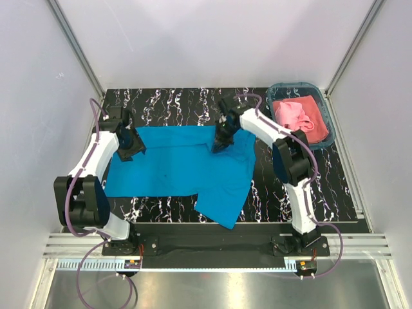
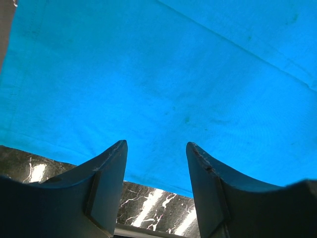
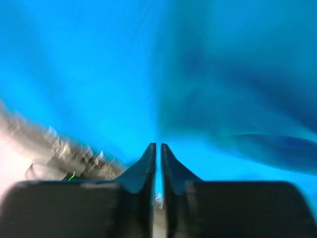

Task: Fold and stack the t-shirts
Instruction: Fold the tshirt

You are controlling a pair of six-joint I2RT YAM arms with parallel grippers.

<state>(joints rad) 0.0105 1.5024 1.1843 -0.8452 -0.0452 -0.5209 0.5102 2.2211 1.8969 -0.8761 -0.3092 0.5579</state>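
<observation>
The turquoise-blue t-shirt [image 1: 180,167] lies spread on the black marbled table [image 1: 290,187], with one part hanging toward the front edge. My left gripper [image 1: 132,149] is open at the shirt's back left corner. In the left wrist view the gripper [image 2: 156,144] holds nothing, with the shirt [image 2: 173,74] just past its fingertips. My right gripper [image 1: 220,147] is at the shirt's back edge. In the blurred right wrist view it [image 3: 158,145] is shut on a thin fold of the shirt [image 3: 99,59]. The salmon pink t-shirt [image 1: 296,116] lies crumpled in the basket.
A teal plastic basket [image 1: 327,122] stands at the back right corner of the table. White walls and metal frame posts close in the back and sides. The table's front edge runs just ahead of the arm bases.
</observation>
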